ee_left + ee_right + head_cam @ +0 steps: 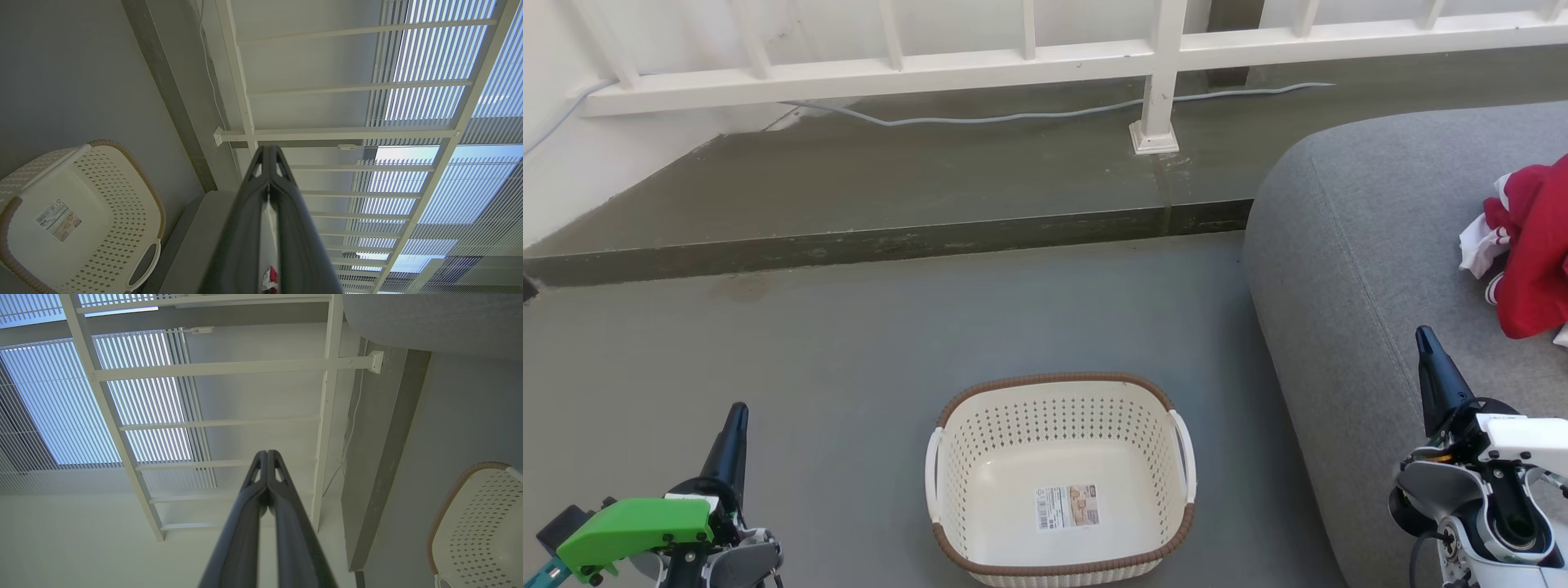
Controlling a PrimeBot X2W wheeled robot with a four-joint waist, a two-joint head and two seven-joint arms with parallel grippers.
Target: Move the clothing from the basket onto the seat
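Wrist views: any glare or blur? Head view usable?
Left wrist view: blinds bright against a dim floor, left pincer soft near the lens. Right wrist view: same backlit blinds, right pincer dark. Head view: even light, basket sharp.

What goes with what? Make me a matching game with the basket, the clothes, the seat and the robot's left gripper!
Things:
1. basket
2. clothing
3. seat
4. left gripper

States:
A. red and white, lying on the seat
B. shut, holding nothing
C. empty, standing on the floor
D. grey, with rounded edges

Pairs: 1-C, 2-A, 3-D, 4-B.
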